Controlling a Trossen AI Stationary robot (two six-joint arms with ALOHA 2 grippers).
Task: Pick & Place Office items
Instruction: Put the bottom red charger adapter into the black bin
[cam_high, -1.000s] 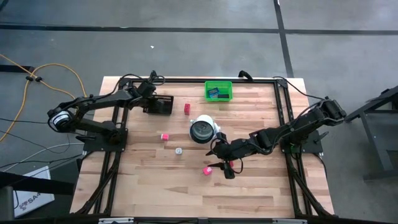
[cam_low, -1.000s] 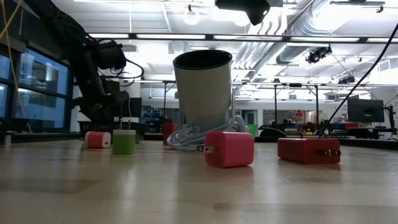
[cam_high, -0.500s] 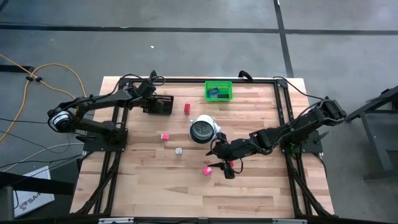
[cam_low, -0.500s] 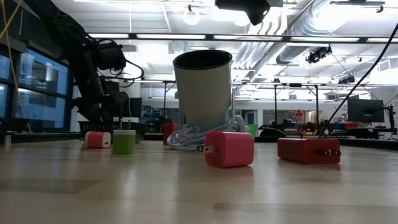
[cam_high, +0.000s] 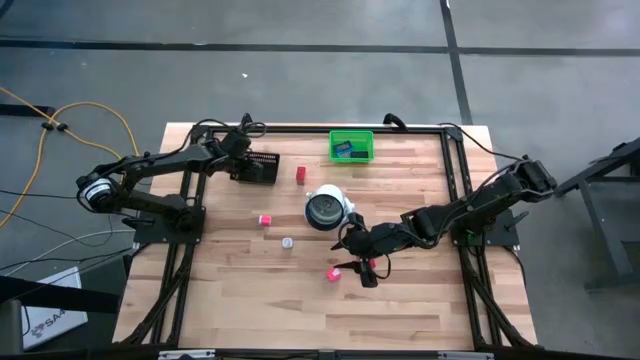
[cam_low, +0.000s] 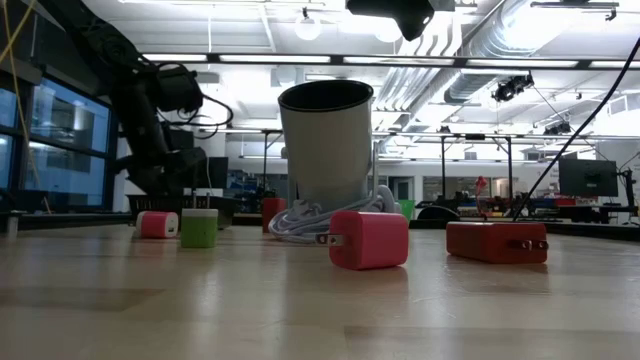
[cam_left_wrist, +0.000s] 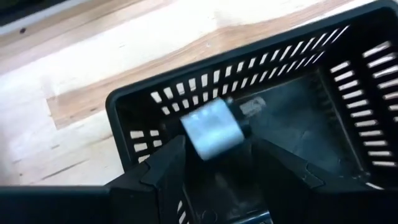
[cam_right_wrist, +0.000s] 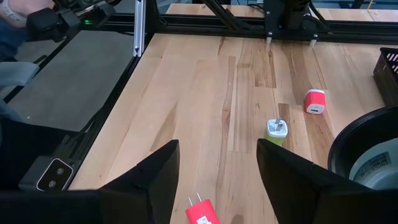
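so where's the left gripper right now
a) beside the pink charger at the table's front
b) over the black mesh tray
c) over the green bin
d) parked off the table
b: the left gripper hangs over the black mesh tray, with a white charger blurred between its fingers.

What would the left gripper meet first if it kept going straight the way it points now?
Most likely the white charger block lying just ahead of the left gripper, between its open fingers, inside the black mesh tray. Behind it comes the tray's floor. Depth is hard to judge, so the block may sit slightly off that line.
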